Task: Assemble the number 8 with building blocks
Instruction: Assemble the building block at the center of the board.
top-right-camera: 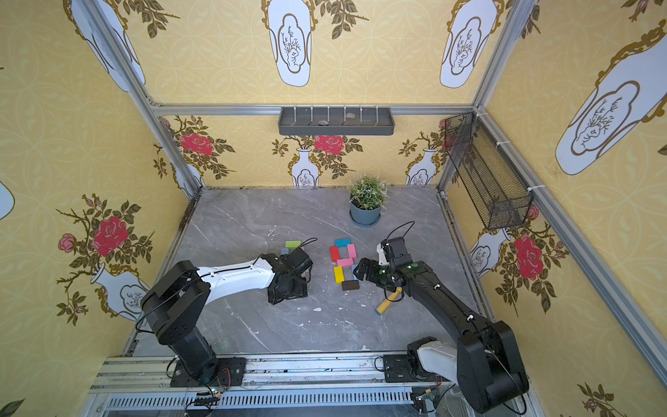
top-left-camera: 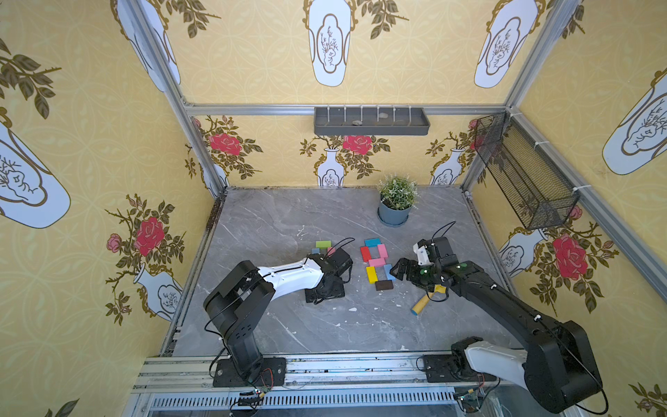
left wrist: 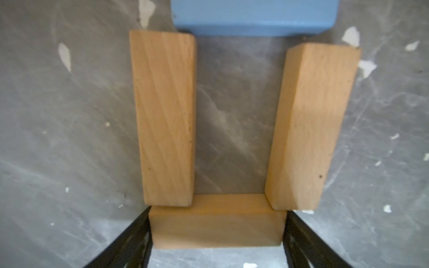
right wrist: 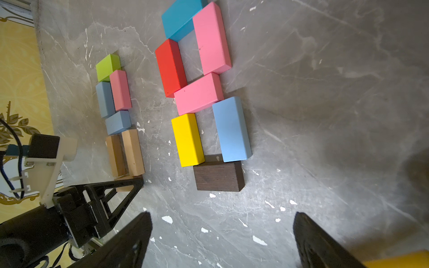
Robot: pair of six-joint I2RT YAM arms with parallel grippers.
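Note:
The number 8 (top-left-camera: 377,262) of teal, red, pink, yellow, light blue and dark brown building blocks lies mid-table, seen also in the right wrist view with its brown block (right wrist: 218,176) nearest. To its left lies a second figure: a green block (right wrist: 108,67), a pink one, blue-grey ones and two tan uprights (left wrist: 164,120). My left gripper (left wrist: 217,215) has its fingers against both ends of a tan block (left wrist: 217,229) lying across those uprights' near ends. Just right of the first figure, my right gripper (right wrist: 222,222) is open and empty.
A yellow toy tool (top-left-camera: 426,301) lies under my right arm. A potted plant (top-left-camera: 395,213) stands at the back of the grey table (top-left-camera: 274,224). A wire basket (top-left-camera: 523,180) hangs on the right wall and a grey shelf (top-left-camera: 371,122) on the back wall.

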